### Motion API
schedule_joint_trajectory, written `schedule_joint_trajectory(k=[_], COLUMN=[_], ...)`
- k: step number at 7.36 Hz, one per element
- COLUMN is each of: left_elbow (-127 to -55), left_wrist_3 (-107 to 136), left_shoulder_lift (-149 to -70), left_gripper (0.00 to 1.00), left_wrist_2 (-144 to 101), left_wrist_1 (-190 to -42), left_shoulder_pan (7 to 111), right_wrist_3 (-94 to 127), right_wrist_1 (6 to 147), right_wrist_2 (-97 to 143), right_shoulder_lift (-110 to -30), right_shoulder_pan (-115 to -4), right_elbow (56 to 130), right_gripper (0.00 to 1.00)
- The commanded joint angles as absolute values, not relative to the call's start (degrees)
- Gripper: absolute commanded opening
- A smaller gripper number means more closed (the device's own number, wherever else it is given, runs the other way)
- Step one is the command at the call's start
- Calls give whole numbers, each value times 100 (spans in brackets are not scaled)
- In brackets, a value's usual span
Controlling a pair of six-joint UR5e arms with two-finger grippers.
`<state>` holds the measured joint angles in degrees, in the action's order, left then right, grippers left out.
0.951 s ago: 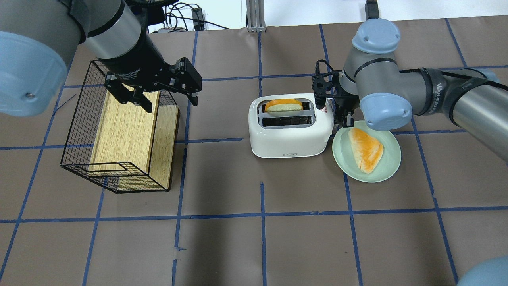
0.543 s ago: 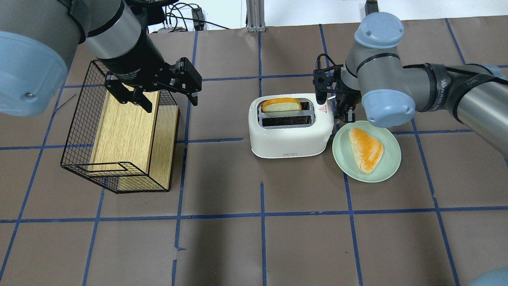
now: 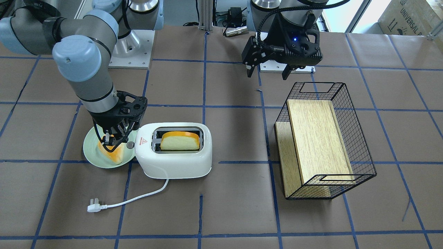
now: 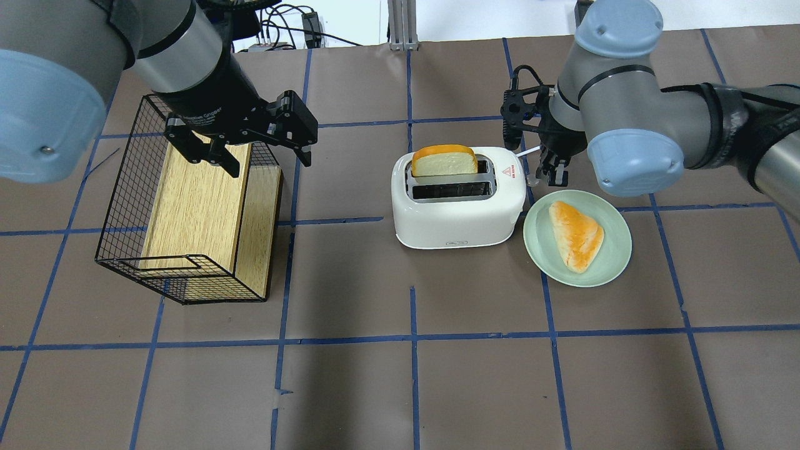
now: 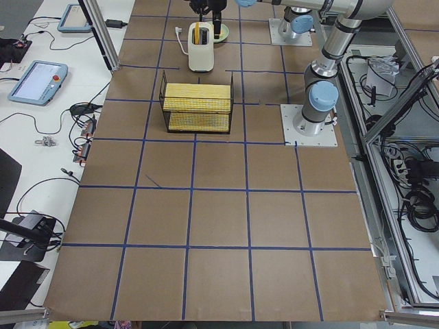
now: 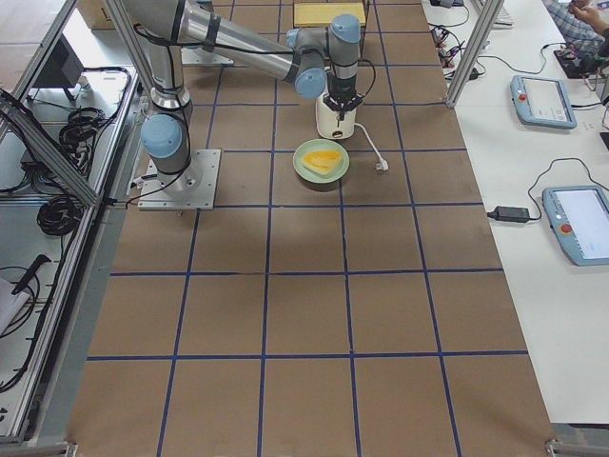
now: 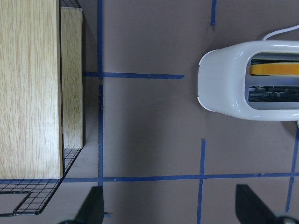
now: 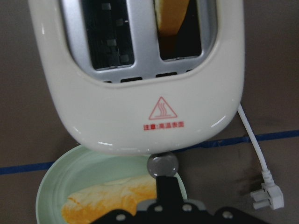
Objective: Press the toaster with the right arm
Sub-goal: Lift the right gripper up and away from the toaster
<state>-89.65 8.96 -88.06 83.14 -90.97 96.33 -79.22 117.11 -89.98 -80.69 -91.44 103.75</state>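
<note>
Right gripper (image 4: 550,176), fingers pressed together, hovers by the toaster (image 4: 459,219)'s knob end, bread (image 4: 444,164) sticking up again, so I'd say it's been pressed already.

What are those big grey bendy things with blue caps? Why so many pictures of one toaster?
They are a robot's left arm and right arm, each ending in a two-fingered pincher called a gripper. Every picture shows one moment from a different camera: one behind the robot looking down, one facing it, two at the table's ends, one on each wrist. On the table are a white toaster with bread in one slot, a green plate with another piece, and a wire basket holding wooden boards. The right gripper is shut and empty, beside the toaster's grey knob. The left gripper hangs open near the basket, holding nothing.
</note>
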Motion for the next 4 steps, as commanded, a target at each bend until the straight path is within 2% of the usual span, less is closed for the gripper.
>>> schedule_joint_trajectory(k=[1,3,4], left_elbow=[-8965,-8965,-8965], left_wrist_3=[896,896,896], left_shoulder_lift=[-8807,-8807,-8807], left_gripper=[100,100,100], left_wrist_2=[8314,8314,8314], left_wrist_1=[-9097,-9097,-9097], left_shoulder_pan=[9633,9633,9633], right_wrist_3=[-7071,-5326,-4360], right_wrist_1=[11523,11033,10552], right_wrist_2=[-9026,-9035,-9009], right_shoulder_lift=[-8392,-8805,-8902], right_shoulder_pan=[-9141,-9132,-9141], right_elbow=[10362,10319,10057], right_gripper=[5,5,6])
